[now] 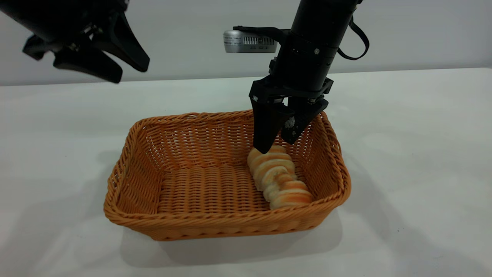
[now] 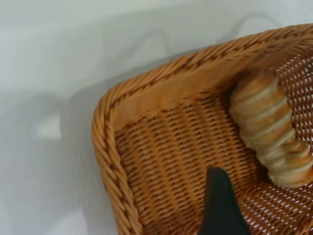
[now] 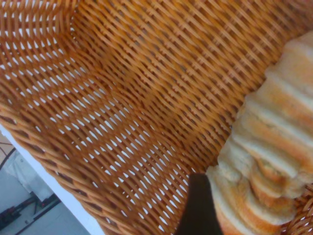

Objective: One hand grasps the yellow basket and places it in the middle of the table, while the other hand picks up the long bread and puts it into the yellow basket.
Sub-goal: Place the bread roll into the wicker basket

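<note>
The bread [image 1: 279, 177] lies in the basket [image 1: 184, 227] toward its 3 o'clock end. The right gripper [image 1: 277, 143], fingers apart, hovers over its 12 o'clock tip; lifting crookedly, a finger might snag the loaf. The left gripper [image 1: 128, 71] hangs spread, high at 10 o'clock.

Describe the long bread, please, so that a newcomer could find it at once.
On the white table sits a large orange-tan wicker basket. Inside it, by the end under the right gripper, lies the long bread: a cream loaf with golden crosswise ridges, the basket's only content.
</note>
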Motion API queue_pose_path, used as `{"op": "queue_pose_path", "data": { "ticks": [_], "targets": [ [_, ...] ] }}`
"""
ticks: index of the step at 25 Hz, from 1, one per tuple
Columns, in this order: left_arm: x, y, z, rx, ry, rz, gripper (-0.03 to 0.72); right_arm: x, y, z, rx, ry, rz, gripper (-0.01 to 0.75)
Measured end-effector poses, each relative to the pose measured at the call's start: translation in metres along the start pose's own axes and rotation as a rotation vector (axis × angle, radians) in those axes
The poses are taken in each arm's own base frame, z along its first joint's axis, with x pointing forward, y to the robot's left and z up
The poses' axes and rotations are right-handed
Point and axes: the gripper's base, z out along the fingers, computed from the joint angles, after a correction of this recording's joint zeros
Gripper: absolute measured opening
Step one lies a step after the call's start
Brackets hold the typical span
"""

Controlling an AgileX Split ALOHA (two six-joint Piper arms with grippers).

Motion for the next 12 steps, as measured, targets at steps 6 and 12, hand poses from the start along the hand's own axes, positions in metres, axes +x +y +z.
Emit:
{"op": "queue_pose_path", "data": {
  "ticks": [6,12],
  "targets": [
    [-0.004,-0.011,-0.023,0.004,-0.065,0.088,0.505,-0.002,0.000,-0.009,0.019,0.040,-0.051,0.582],
    [-0.005,-0.025,-0.059,-0.022,-0.147,0.200,0.505,-0.014,-0.002,-0.042,0.035,0.016,-0.048,0.510]
  ]
}}
